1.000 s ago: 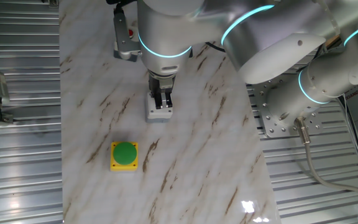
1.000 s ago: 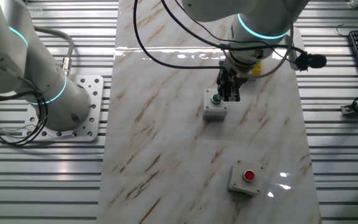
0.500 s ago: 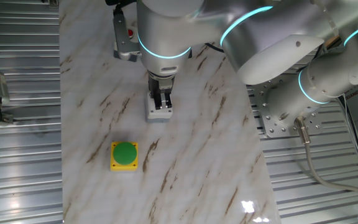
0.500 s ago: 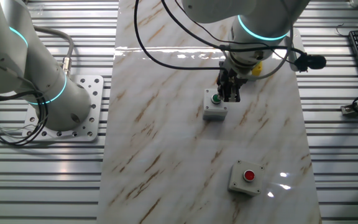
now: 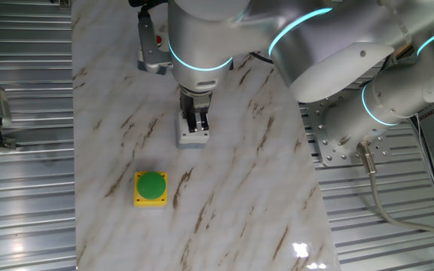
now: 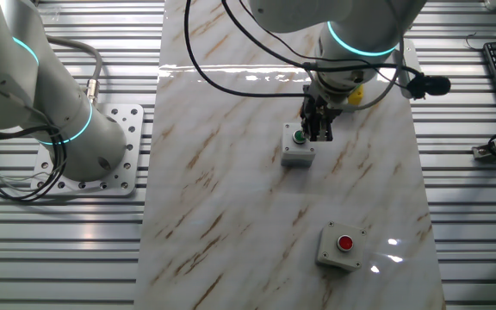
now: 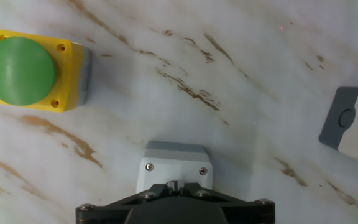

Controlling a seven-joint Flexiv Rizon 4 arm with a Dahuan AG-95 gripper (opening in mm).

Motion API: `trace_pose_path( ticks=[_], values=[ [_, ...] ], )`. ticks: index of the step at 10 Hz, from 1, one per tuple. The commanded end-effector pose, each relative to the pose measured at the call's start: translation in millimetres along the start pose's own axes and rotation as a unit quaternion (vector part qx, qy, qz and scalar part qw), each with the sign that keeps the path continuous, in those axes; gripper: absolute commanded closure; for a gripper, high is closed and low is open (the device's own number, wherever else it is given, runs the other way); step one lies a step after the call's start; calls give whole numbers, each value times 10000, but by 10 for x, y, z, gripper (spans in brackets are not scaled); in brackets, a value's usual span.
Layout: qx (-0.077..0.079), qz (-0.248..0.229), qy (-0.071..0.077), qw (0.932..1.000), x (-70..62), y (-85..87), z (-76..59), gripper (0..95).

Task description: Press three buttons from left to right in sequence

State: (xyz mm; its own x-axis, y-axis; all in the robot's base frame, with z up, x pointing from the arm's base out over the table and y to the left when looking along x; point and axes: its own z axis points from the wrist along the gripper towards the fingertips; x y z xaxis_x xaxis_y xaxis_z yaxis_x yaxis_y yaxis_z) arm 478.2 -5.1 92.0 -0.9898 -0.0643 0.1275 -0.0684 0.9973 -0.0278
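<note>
Hanging over a marbled table [image 5: 224, 196], the gripper [image 5: 196, 125] is seen pointed down at the middle of three button boxes. That grey box [image 6: 298, 148] carries a small dark-green button [image 6: 299, 135] on its top. In the other fixed view the dark fingers [image 6: 320, 127] stand at the right edge of this box, just beside the button; whether they touch it cannot be told. In one fixed view the fingers cover most of the box top. In the hand view the grey box [image 7: 174, 168] sits at the bottom centre, partly hidden under the gripper body, and the fingertips are not shown. Whether the pincer is parted or closed cannot be told from any view, and nothing is seen held in it.

A yellow box [image 5: 151, 188] with a large green dome [image 5: 152, 184] lies well apart, nearer the table edge. A second grey box [image 6: 340, 247] with a small red button [image 6: 344, 243] lies well apart on the other side. All three boxes rest flat on the table. No containers are shown, only the boxes.

The robot arm [image 6: 33, 86] is mounted beside the table on a metal plate [image 6: 110, 164].
</note>
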Motion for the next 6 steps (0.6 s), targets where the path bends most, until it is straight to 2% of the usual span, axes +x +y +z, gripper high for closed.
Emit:
trace_pose_path(
  ticks=[1, 4, 6],
  values=[
    [-25, 20, -2, 10000, -19, 0, 1, 950],
    [-87, 79, -20, 9999, 9, 7, 6, 950],
    [-76, 69, -8, 9999, 19, 11, 9, 950]
  ],
)
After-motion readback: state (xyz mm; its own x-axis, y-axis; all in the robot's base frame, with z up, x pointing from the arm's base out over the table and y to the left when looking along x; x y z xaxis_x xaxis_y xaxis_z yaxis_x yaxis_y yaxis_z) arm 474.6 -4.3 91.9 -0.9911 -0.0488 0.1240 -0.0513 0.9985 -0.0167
